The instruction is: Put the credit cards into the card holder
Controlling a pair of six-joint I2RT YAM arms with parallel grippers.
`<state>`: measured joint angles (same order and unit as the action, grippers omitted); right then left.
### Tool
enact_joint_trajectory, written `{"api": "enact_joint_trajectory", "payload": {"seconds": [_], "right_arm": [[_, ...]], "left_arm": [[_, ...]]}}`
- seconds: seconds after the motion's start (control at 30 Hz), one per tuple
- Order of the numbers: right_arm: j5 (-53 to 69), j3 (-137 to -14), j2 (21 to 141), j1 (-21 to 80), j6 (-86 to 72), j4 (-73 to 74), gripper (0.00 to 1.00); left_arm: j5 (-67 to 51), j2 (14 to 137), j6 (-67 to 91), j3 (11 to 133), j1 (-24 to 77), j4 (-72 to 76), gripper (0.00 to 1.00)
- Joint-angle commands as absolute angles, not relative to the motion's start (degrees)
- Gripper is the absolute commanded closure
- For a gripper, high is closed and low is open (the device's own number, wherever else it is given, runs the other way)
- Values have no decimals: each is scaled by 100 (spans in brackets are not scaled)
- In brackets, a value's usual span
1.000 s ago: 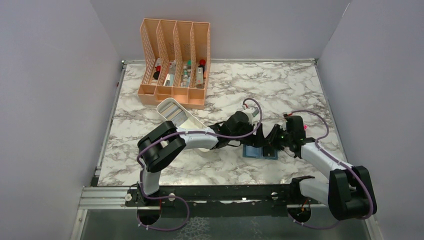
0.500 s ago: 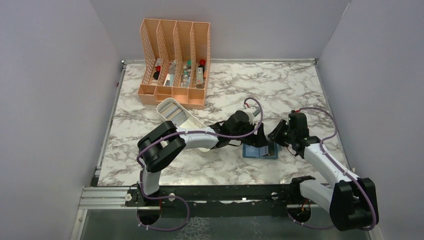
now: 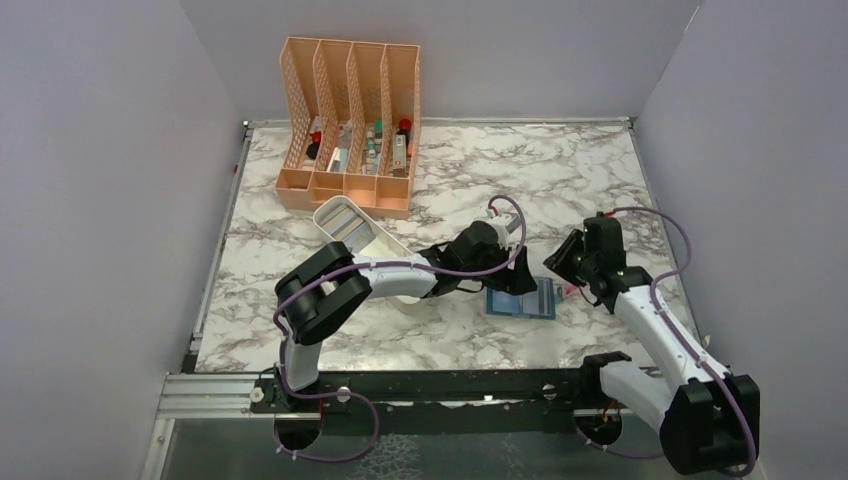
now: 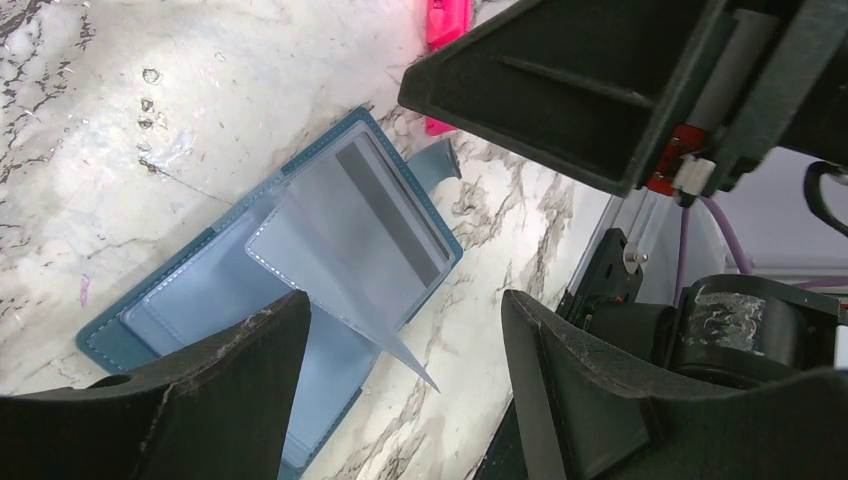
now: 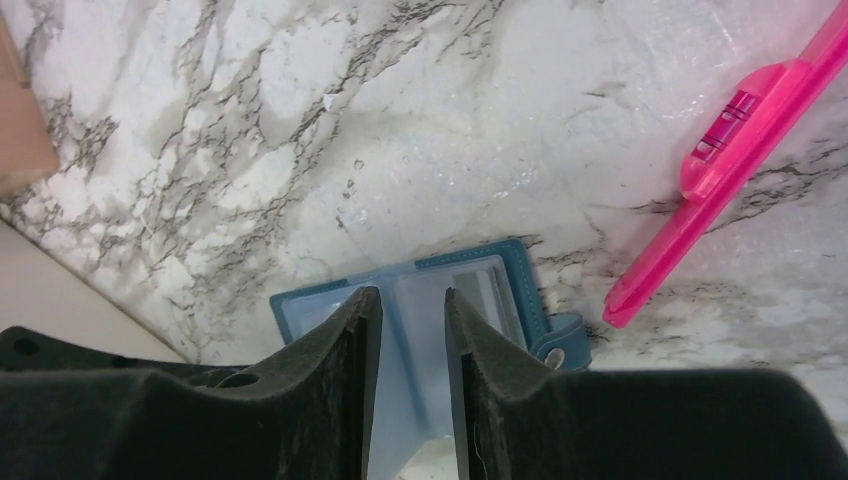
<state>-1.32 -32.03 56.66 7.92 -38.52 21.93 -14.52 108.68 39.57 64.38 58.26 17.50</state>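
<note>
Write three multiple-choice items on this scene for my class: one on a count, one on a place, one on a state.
1. How many slots has the peach mesh organizer? A two; B four; C six.
2. Where is the teal-blue fold-over card holder? A on the marble table beside the pink plastic tool; B inside the organizer; C leaning against a wall.
3. How does the card holder lie? A snapped shut; B standing on edge; C open, inner side up.
Answers: 1 B, four compartments side by side; 2 A, wrist views show it flat on marble; 3 C, pale inner sleeves face up.
</note>
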Motion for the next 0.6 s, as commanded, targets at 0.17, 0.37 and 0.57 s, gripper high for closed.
{"api": "enact_joint_trajectory", "payload": {"seconds": [0.17, 0.37, 0.57], "right_arm": [[1366, -3077, 5559, 826, -3405, 1928, 67], [2392, -2750, 5847, 826, -3008, 1533, 69], [2713, -2689, 5779, 826, -2775, 1512, 69]], "left_arm": [[-994, 10685, 3668, 6535, 5880, 1189, 27], [-116, 10151, 3307, 6473, 5879, 223, 27], [794, 9462, 2730, 6512, 5842, -809, 28]]}}
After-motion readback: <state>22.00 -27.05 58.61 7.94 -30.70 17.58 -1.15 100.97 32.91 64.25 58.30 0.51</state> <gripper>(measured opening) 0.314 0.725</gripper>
